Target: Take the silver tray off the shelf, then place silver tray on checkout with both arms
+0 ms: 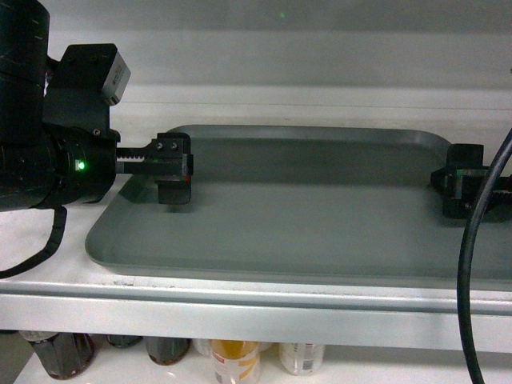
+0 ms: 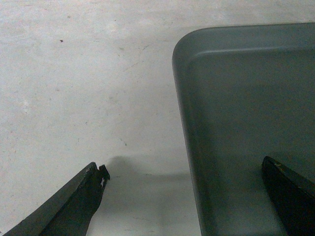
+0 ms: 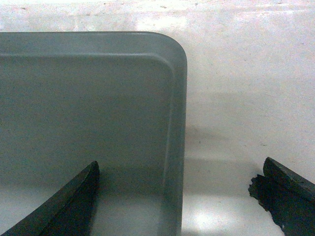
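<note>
On the shelf: the silver tray [image 1: 320,216] is lying flat on the white shelf [image 1: 240,284] board, its long side running along the board's pale front lip, its far rim close to the white back wall
Tray inside: plain and bare, matte grey, with a low raised rim and rounded corners
Left gripper [image 1: 172,166]: it is reaching in over the tray's left end from the left arm [image 1: 48,152], which is showing a green light; its black fingers are hanging just above the tray's floor and throwing a shadow on it
Left fingers, wrist view: they are standing spread wide across the tray's left rim [image 2: 189,128], one finger [image 2: 81,201] over the bare shelf outside the tray, the other [image 2: 290,196] over the tray's inside; neither is seen pressing on the rim
Right gripper [image 1: 464,188]: it is sitting at the tray's right end, partly hidden behind a black cable [image 1: 472,264] that is hanging down in front of the tray
Right fingers, wrist view: they are also standing spread wide across the tray's right rim [image 3: 176,132], one finger [image 3: 64,206] over the tray's inside, the other [image 3: 285,196] over the shelf outside it
Below the tray: bottles [image 1: 236,360] are standing on a lower level under the shelf board, only their tops showing
</note>
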Available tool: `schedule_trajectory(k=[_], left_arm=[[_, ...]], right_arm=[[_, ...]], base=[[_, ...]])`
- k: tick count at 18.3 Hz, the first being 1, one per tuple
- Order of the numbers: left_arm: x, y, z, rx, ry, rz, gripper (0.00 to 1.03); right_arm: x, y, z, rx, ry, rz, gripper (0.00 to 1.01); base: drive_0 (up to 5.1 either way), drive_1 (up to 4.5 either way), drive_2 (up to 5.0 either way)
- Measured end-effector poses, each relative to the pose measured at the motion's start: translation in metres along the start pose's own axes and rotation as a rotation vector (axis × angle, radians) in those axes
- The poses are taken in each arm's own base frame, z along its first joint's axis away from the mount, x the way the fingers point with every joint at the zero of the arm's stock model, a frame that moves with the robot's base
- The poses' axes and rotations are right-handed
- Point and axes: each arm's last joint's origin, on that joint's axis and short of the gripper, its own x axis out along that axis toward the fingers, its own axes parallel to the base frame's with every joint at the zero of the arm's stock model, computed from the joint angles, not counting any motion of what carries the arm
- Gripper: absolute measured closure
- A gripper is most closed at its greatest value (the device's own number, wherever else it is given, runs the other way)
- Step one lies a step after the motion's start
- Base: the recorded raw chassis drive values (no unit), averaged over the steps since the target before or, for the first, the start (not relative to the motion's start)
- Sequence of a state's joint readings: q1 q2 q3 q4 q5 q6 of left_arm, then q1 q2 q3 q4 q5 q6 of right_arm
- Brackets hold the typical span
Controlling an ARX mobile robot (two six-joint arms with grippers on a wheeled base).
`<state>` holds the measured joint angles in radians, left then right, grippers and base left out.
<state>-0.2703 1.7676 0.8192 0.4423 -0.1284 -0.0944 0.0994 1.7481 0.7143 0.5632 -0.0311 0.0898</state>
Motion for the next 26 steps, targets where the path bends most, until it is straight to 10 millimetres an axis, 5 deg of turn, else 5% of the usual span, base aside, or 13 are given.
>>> schedule_trajectory(k=[8, 11, 20, 23, 26], left_arm=[[0.0009, -0.0027, -0.0006, 0.038, -0.010, 0.012, 0.05], [0.0009, -0.0034, -0.0008, 0.040, -0.009, 0.011, 0.05], [0.0002, -0.0092, -0.0053, 0.046, -0.018, -0.005, 0.73], [-0.0002, -0.0081, -0.0064, 0.011, -0.022, 0.004, 0.98], [-0.0010, -0.0080, -0.0062, -0.029, -0.023, 0.002, 0.99]], right_arm=[[0.0008, 0.0020, -0.0003, -0.008, -0.006, -0.003, 0.03], [0.0008, 0.0017, -0.0002, -0.008, -0.008, -0.006, 0.23], [0.0009, 0.0079, -0.0003, 0.013, -0.014, -0.007, 0.95], [0.0009, 0.0077, 0.0000, 0.074, -0.017, -0.007, 0.98], [0.0008, 0.0088, 0.0000, 0.077, -0.017, -0.008, 0.98]], base=[[0.0, 0.00, 0.0], [0.0, 0.00, 0.0], [0.0, 0.00, 0.0], [0.0, 0.00, 0.0], [0.0, 0.00, 0.0]])
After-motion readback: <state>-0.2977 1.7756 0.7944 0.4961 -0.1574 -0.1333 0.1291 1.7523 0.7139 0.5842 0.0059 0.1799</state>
